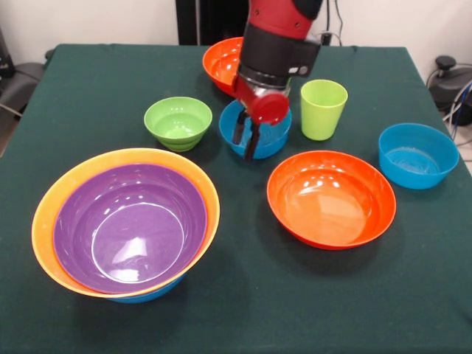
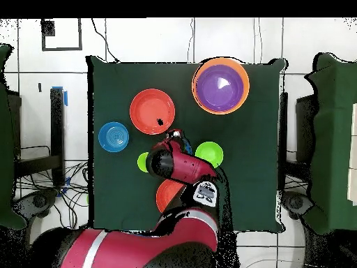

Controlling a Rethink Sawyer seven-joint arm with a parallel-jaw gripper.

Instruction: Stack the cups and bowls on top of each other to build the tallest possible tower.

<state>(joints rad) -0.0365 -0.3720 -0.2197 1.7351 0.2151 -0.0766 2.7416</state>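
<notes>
My gripper hangs over a blue bowl at mid-table; its dark fingers reach down at the bowl's left part with a small gap between them, so it is open. The lime-green cup stands upright just right of that bowl and also shows in the overhead view. The tower at the front left is a purple bowl inside a big orange bowl on a blue one; it also shows in the overhead view. In the overhead view the arm hides the blue bowl under the gripper.
A small lime-green bowl sits left of the gripper. A red-orange bowl lies front right, another blue bowl at the right edge. A second red-orange bowl sits behind the arm.
</notes>
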